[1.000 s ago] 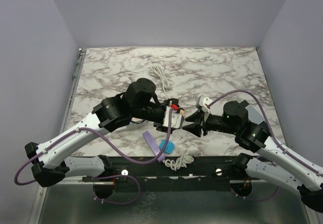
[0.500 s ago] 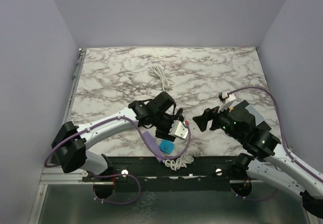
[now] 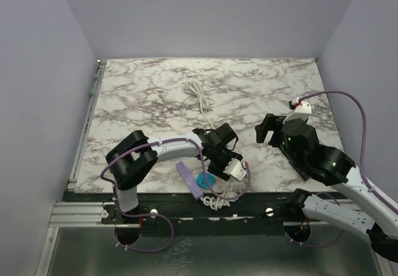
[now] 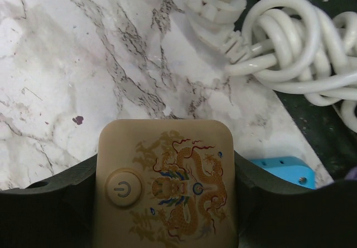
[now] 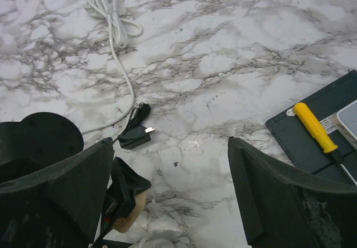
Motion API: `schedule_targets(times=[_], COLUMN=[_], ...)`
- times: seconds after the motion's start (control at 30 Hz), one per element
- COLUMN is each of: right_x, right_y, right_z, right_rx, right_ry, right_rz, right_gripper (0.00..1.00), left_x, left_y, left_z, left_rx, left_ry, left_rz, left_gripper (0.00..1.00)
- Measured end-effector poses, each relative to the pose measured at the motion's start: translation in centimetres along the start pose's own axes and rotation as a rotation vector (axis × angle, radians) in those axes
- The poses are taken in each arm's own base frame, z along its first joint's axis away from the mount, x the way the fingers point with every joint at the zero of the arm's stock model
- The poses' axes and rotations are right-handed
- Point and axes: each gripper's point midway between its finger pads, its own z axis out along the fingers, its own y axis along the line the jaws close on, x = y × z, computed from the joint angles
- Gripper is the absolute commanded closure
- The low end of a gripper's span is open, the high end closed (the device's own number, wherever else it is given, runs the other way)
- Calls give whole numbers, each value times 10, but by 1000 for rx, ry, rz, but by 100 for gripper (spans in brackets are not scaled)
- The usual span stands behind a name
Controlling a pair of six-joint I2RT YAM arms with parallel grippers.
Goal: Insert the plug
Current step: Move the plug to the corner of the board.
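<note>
My left gripper [image 3: 230, 166] is shut on a cream socket block [image 4: 165, 186] with a power button and a dragon print, held low over the marble near the front edge. A white plug [image 4: 215, 5] on a coiled white cable [image 4: 304, 52] lies just beyond the block. My right gripper [image 3: 267, 130] is open and empty, off to the right. In the right wrist view its jaws [image 5: 170, 170] stand wide apart over bare marble. A small black plug [image 5: 134, 137] on a black cord [image 5: 114, 22] lies ahead of them.
A blue piece [image 3: 204, 179] and a purple strip [image 3: 188, 179] lie by the front edge, next to the white coil [image 3: 219, 198]. A black tray [image 5: 304, 142] with a yellow screwdriver [image 5: 315, 126] sits at the right. The table [image 3: 155, 83] has grey walls behind and at both sides.
My left gripper carried the socket block down toward the front edge. My right gripper pulled back to the right, away from the block, and stays open.
</note>
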Motion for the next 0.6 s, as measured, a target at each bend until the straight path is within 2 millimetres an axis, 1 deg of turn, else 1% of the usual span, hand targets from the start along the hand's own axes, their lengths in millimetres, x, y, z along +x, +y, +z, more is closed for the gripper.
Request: schedule_targets(times=[0.03,0.07,0.1,0.13,0.17,0.2,0.23,0.27,0.43,0.5,0.6], right_x=[0,0,0,1,1,1,2,2,11,16,19], right_y=[-2,-5,-6,-8,-10,-10,-11,-11,-14,-15,-15], right_z=[-1,-1,-2,-2,-2,-2,-2,-2,1,3,4], right_rx=[10,18,26,33,39,42,45,47,57,62,65], right_ry=[-3,-3,-3,-3,-3,-2,-1,1,17,27,34], right_rz=[1,0,0,-3,-5,-6,-6,-6,-15,-23,-27], right_gripper=[11,11,11,10,10,10,9,9,6,6,5], left_x=[1,3,3,4,5,4,3,2,-3,-7,-20], left_y=[3,5,8,11,14,17,21,24,39,43,50], left_z=[4,7,10,13,15,16,17,17,9,-3,-37], left_rx=[-5,-7,-11,-14,-19,-24,-33,-40,-93,-121,-197], left_ry=[-2,-3,-5,-6,-8,-10,-13,-15,-25,-30,-47], left_rz=[8,11,15,17,19,23,33,39,61,64,85], left_gripper=[93,84,70,49,31,23,8,2,1,1,2])
